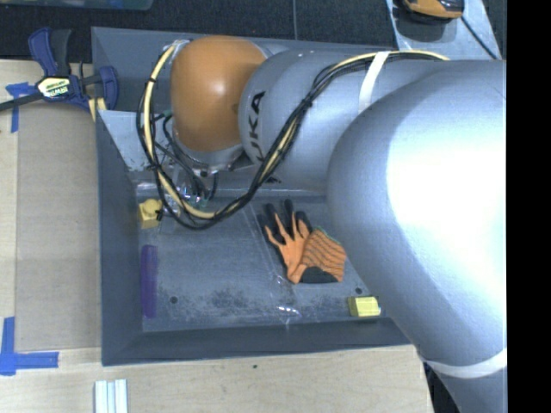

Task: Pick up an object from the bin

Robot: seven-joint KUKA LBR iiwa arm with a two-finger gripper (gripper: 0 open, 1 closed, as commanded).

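My gripper (191, 181) hangs under the arm's wrist over the bin's far left part, and most of it is hidden by the wrist. Just to its lower left, a small yellow piece (151, 213) lies against the bin's left wall. A purple stick (148, 280) lies lengthwise along the left wall, nearer the front. An orange and black glove in a clear wrapper (306, 249) rests on the floor at the middle right, well apart from the gripper.
A small yellow block (364, 306) sits at the front right of the bin floor. The thick arm covers the bin's right and back parts. Bare floor lies between the purple stick and the glove.
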